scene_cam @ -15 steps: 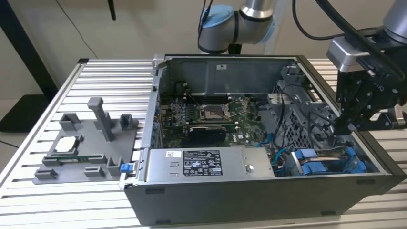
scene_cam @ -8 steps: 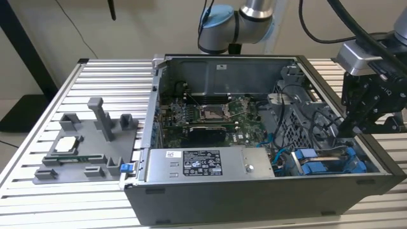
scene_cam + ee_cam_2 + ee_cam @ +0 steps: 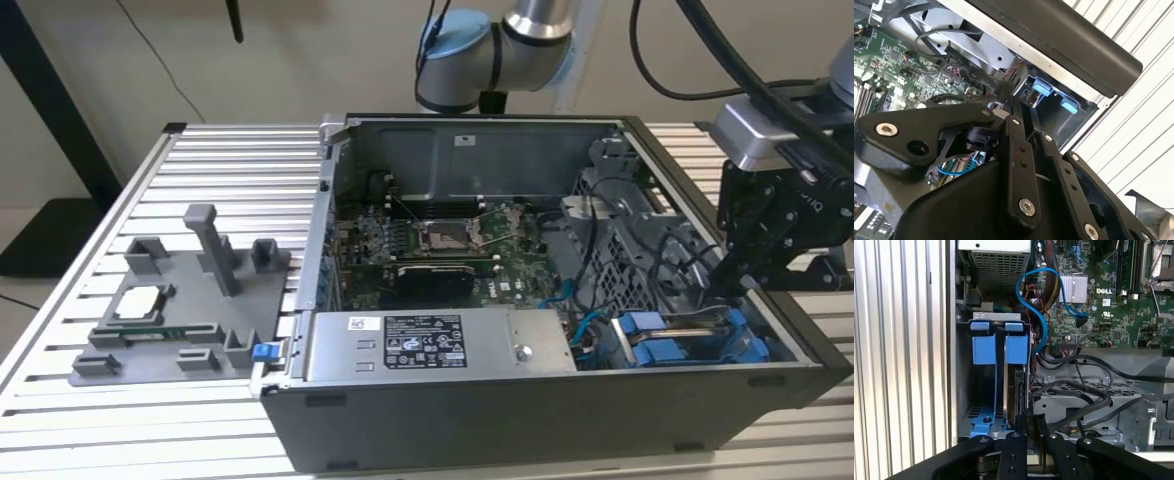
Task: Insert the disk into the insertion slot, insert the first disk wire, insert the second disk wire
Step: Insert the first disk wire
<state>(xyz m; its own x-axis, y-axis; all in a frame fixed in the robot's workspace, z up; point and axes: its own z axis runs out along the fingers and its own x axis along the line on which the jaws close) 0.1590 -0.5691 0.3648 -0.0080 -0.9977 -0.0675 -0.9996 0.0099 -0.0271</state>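
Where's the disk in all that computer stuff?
Find the open computer case. In its near corner on the exterior view's right, below the gripper, sits the disk: a flat grey slab framed in bright blue, unlike the boxy white-stickered power supply beside it.

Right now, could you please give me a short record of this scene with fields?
Setting: open computer case on a slatted table
Tool: at rim height in the case's corner at the exterior view's right, at the disk
Disk: on edge in the slot, in a blue carrier
Blue cable: loops from the motherboard past the carrier tabs; its far end is hidden
Power supply: beside the slot
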